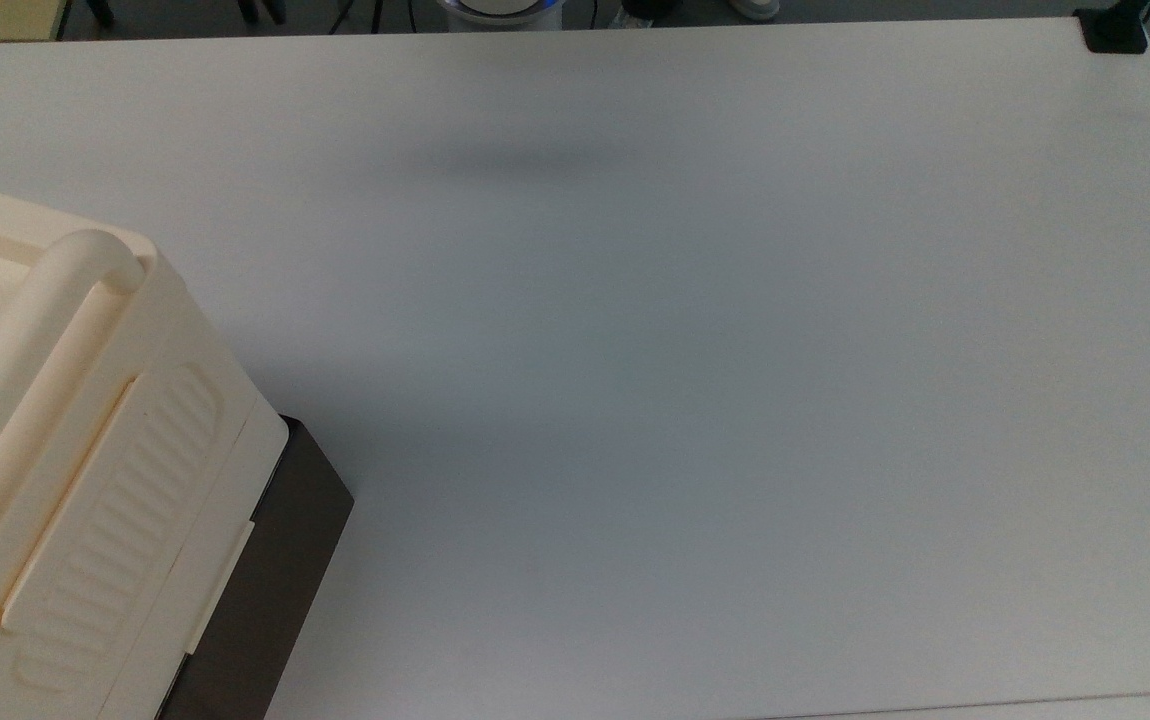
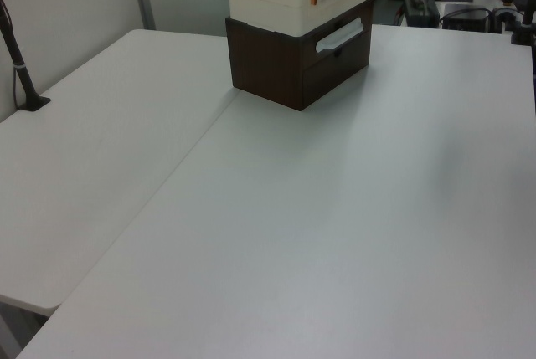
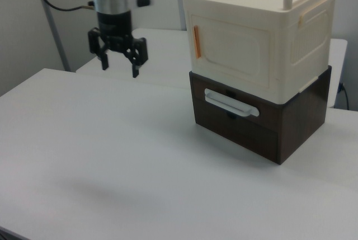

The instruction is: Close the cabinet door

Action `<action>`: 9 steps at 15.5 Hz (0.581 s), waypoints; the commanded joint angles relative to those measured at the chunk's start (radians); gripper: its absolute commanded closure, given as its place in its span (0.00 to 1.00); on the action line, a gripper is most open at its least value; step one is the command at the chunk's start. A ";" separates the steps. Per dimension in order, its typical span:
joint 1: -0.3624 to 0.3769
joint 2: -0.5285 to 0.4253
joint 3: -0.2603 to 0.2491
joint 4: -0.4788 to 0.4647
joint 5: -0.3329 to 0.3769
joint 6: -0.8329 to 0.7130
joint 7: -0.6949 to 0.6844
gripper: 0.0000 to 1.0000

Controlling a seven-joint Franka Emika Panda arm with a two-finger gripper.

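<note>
White tabletop (image 3: 112, 161) stretches bare under my arm, with a pale wall and a grey upright post behind it in the right view. My pincer (image 3: 118, 66) hangs above the table with its two black fingers (image 3: 135, 61) spread apart, holding nothing and touching nothing. The cabinet (image 3: 260, 55) stands well off to the pincer's side, toward the right view's right: a cream box with rounded bar handles on top, stacked on a dark brown drawer unit (image 3: 254, 122) with a pale pull handle (image 3: 230, 104). The cabinet door (image 3: 229, 55) is the cream front panel with an orange strip handle (image 3: 196, 42) at the edge nearest the pincer, and it looks flush with the body, so I judge the door shut or all but shut and the arm clear of it. If any gap remains, I would come in from the pincer's present side at the height of the orange strip and press flat against the panel near that free edge, pushing straight in. I would push slowly, since the cream box only sits on the brown unit and a hard shove could slide it. In the top view the cabinet's ribbed side (image 1: 125, 500) and thick handle (image 1: 35, 370) sit at the top view's lower left.
</note>
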 commanded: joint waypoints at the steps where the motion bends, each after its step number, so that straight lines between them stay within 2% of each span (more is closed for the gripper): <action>1: 0.082 -0.016 0.017 -0.017 -0.094 0.012 0.269 0.00; 3: 0.057 -0.027 0.055 -0.022 -0.099 0.053 0.279 0.00; 6: 0.019 -0.019 0.069 -0.034 -0.099 0.142 0.264 0.00; 9: -0.002 -0.012 0.071 -0.042 -0.099 0.197 0.193 0.00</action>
